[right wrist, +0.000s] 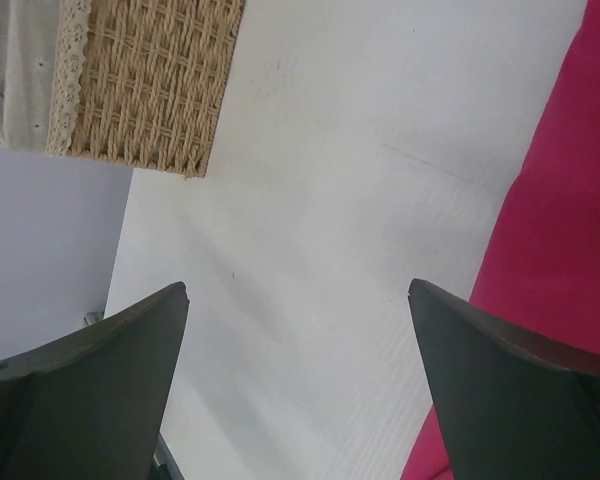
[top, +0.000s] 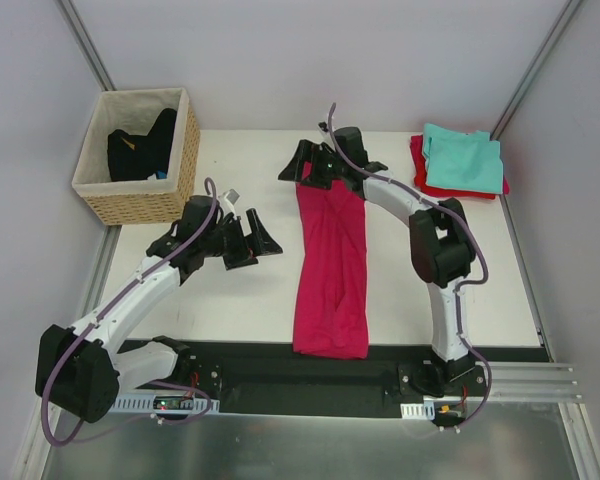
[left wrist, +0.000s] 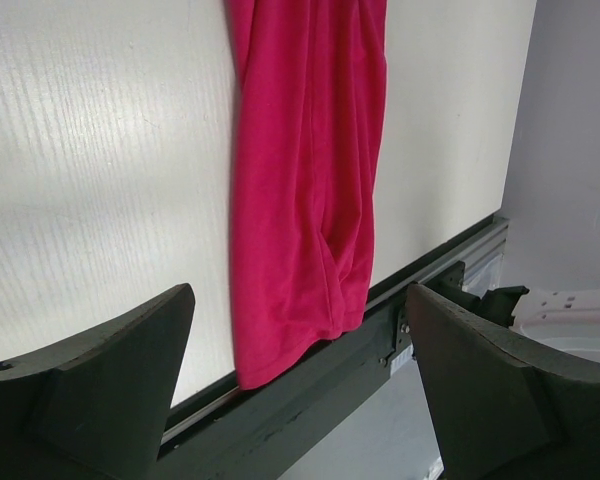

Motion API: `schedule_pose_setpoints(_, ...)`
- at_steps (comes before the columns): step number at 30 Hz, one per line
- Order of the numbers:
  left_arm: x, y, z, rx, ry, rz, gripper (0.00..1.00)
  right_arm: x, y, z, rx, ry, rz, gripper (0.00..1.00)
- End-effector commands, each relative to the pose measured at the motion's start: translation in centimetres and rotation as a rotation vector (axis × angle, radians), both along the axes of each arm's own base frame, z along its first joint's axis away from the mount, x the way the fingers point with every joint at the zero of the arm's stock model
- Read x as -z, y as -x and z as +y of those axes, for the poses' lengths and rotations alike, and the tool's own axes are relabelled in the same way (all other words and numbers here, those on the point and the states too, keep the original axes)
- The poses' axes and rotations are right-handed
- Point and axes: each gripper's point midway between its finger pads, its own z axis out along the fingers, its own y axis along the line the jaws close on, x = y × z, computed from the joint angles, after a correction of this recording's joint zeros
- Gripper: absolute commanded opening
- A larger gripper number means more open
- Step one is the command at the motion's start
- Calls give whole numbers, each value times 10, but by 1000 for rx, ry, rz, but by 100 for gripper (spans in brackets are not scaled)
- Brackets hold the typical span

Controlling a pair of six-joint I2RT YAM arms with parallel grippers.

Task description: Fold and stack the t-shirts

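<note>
Top view with both wrist views. Magenta-pink t-shirt, folded lengthwise into a long narrow strip, laid down the middle of the white table, near end reaching the black rail along the table's front edge. Teal t-shirt, folded, stacked on a folded red t-shirt at the far right corner. Left gripper raised over bare table to the left of the strip, jaws spread wide, holding nothing. Right gripper at the far end of the strip, jaws likewise spread wide and empty; contact with the cloth not discernible. Wicker basket at the far left corner, a dark garment inside.
</note>
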Motion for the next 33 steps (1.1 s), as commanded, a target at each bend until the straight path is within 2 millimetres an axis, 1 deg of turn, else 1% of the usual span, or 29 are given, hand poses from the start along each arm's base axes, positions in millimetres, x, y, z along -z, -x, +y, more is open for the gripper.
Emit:
schedule_pose_setpoints(1,-12,0,-2,1,47,-35,87,-16,4,-11,5,51,-90,97)
schedule_pose_setpoints(4,-14,0,-2,0,53,-40,87,-7,1,-18,32,90,-87,97)
schedule_pose_setpoints(5,-14,1,-2,-1,52,-41,87,2,-2,-20,46,112,-79,96)
schedule_pose_setpoints(7,-17,1,-2,-2,59,-48,87,8,-6,-22,54,140,-68,97)
schedule_pose_setpoints(8,-16,1,-2,-3,55,-47,87,19,-9,-24,64,162,-56,97)
schedule_pose_setpoints(9,-16,1,-2,-3,55,-47,87,25,-9,-24,65,173,-44,97)
schedule_pose_setpoints(10,-17,0,-2,-1,56,-49,87,23,-13,-22,64,171,-48,97)
schedule_pose_setpoints(11,-17,0,-2,-1,57,-51,87,28,-15,-23,66,177,-41,97)
schedule_pose_setpoints(12,-17,0,-2,-3,55,-48,87,41,-15,-23,64,190,-17,96)
schedule_pose_setpoints(14,-16,-1,-2,-1,52,-47,87,45,-19,-21,60,190,-10,97)
schedule_pose_setpoints(15,-15,-1,-2,0,50,-46,87,55,-19,-21,60,200,7,97)
schedule_pose_setpoints(17,-15,-2,-2,-1,49,-45,87,60,-21,-19,55,201,16,96)
schedule_pose_setpoints(18,-14,-3,-2,0,45,-45,87,68,-21,-18,54,205,33,97)
schedule_pose_setpoints(21,-12,-6,-3,2,36,-44,87,76,-23,-16,55,207,43,96)
schedule_pose_setpoints(22,-12,-6,-3,2,36,-43,86,83,-24,-15,57,212,55,96)
schedule_pose_setpoints(24,-11,-8,-3,6,29,-41,86,84,-28,-13,58,210,63,96)
schedule_pose_setpoints(25,-10,-9,-4,8,28,-37,87,93,-28,-11,57,212,78,97)
schedule_pose_setpoints(26,-9,-10,-4,8,25,-34,87,95,-30,-11,61,212,84,96)
schedule_pose_setpoints(27,-7,-11,-4,13,21,-32,87,89,-35,-8,64,202,72,96)
schedule_pose_setpoints(28,-6,-12,-4,11,16,-34,87,97,-36,-6,62,203,86,96)
schedule_pose_setpoints(29,-4,-13,-4,9,11,-30,87,97,-38,-4,65,196,92,96)
schedule_pose_setpoints(30,-2,-13,-4,12,6,-26,87,89,-45,1,67,181,79,96)
schedule_pose_setpoints(31,-1,-14,-4,13,4,-24,87,86,-49,3,69,176,75,96)
schedule_pose_setpoints(32,1,-15,-5,16,2,-16,87,98,-49,4,72,184,101,96)
schedule_pose_setpoints(33,3,-15,-5,17,-1,-11,87,99,-52,5,74,182,104,96)
